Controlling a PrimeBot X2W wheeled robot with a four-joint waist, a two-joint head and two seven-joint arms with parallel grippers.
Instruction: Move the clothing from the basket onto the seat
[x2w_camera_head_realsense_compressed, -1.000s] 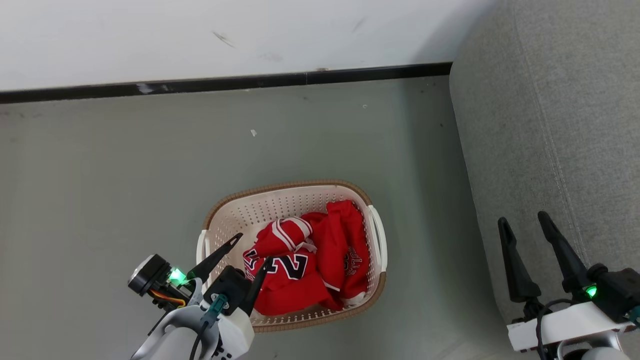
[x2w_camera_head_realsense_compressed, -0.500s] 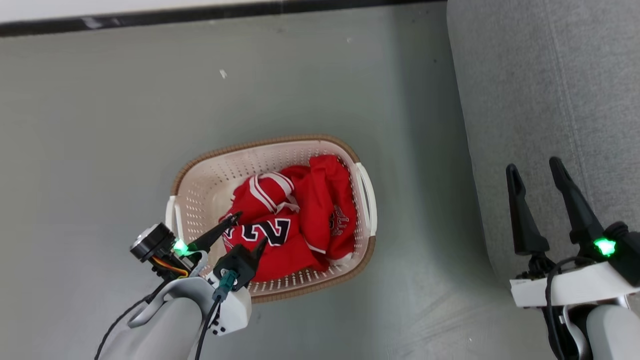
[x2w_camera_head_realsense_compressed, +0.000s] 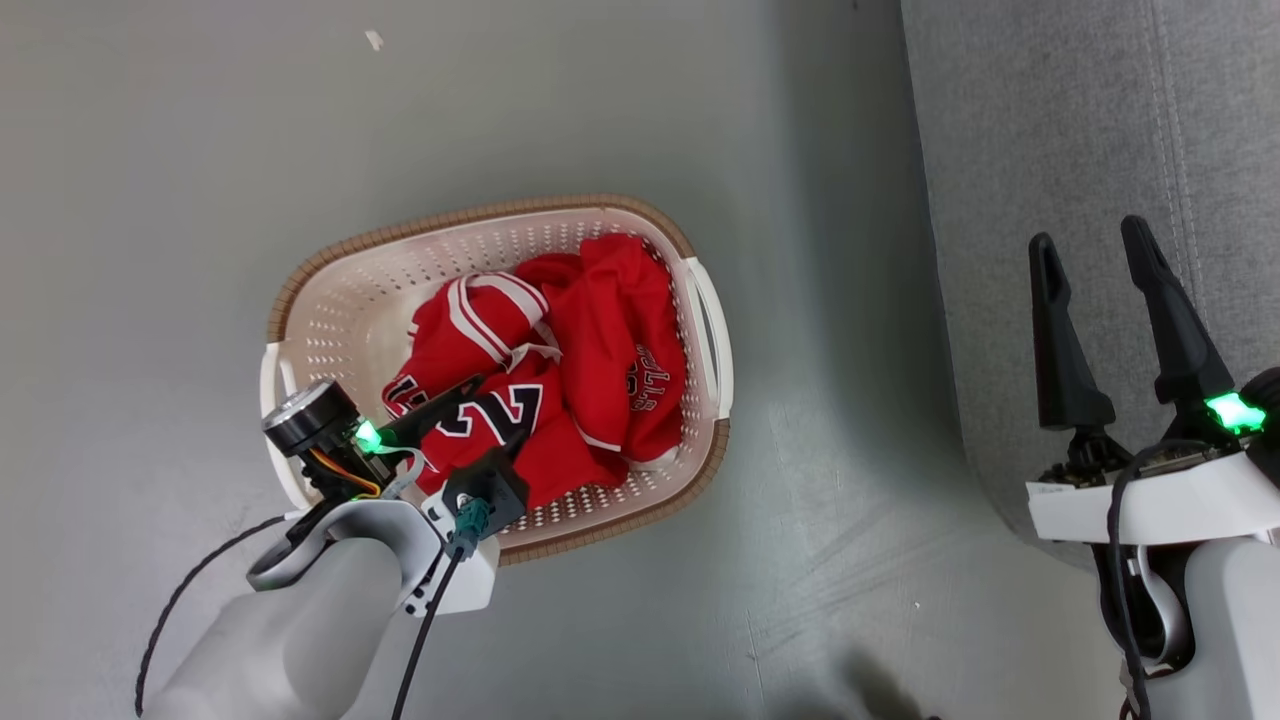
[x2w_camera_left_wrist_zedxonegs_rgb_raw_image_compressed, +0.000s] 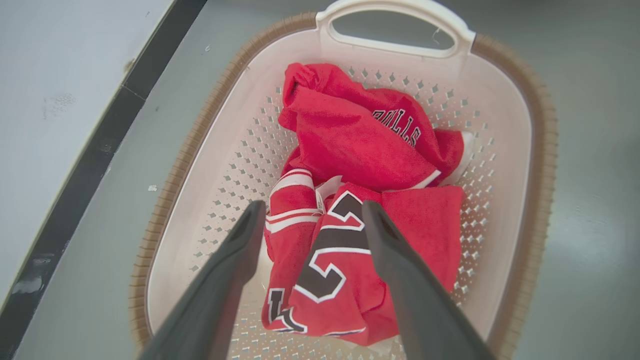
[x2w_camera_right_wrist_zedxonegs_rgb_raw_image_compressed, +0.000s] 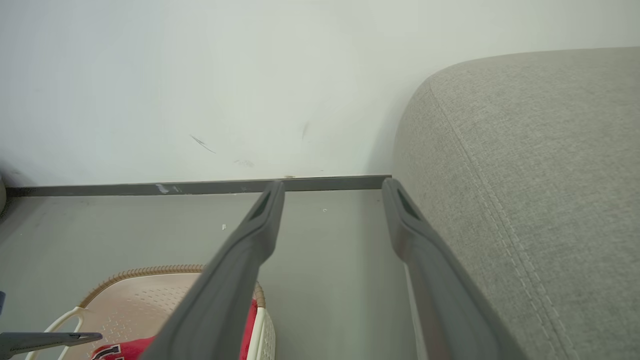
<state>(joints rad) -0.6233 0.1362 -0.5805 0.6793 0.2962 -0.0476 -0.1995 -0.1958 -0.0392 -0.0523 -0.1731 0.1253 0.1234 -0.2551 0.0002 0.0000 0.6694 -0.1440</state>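
The cream basket (x2w_camera_head_realsense_compressed: 480, 213) stands on the floor with the red clothing inside: a jersey (x2w_camera_head_realsense_compressed: 465, 330) with black-and-white numerals and shorts (x2w_camera_head_realsense_compressed: 620, 340) with black-and-white lettering. My left gripper (x2w_camera_head_realsense_compressed: 498, 413) is open, fingers spread well above the jersey's numeral. The left wrist view shows the left gripper (x2w_camera_left_wrist_zedxonegs_rgb_raw_image_compressed: 314, 205) straddling the jersey (x2w_camera_left_wrist_zedxonegs_rgb_raw_image_compressed: 345, 280), with the shorts (x2w_camera_left_wrist_zedxonegs_rgb_raw_image_compressed: 360, 140) beyond and the basket's rim (x2w_camera_left_wrist_zedxonegs_rgb_raw_image_compressed: 200, 130) around them. My right gripper (x2w_camera_head_realsense_compressed: 1088, 232) is open and holds nothing over the near-left edge of the grey seat (x2w_camera_head_realsense_compressed: 1100, 120). The right wrist view has the right gripper (x2w_camera_right_wrist_zedxonegs_rgb_raw_image_compressed: 334, 184) beside the seat (x2w_camera_right_wrist_zedxonegs_rgb_raw_image_compressed: 540, 175).
Grey floor (x2w_camera_head_realsense_compressed: 820, 450) separates the basket from the seat. A white wall with a dark baseboard (x2w_camera_right_wrist_zedxonegs_rgb_raw_image_compressed: 200, 187) runs behind. The basket's white handle (x2w_camera_left_wrist_zedxonegs_rgb_raw_image_compressed: 395, 7) faces away from my left wrist. One corner of the basket (x2w_camera_right_wrist_zedxonegs_rgb_raw_image_compressed: 145, 300) shows at lower left in the right wrist view.
The head camera has tilted down, shifting the whole picture up. My left gripper has moved down over the jersey. Both grippers stayed open.
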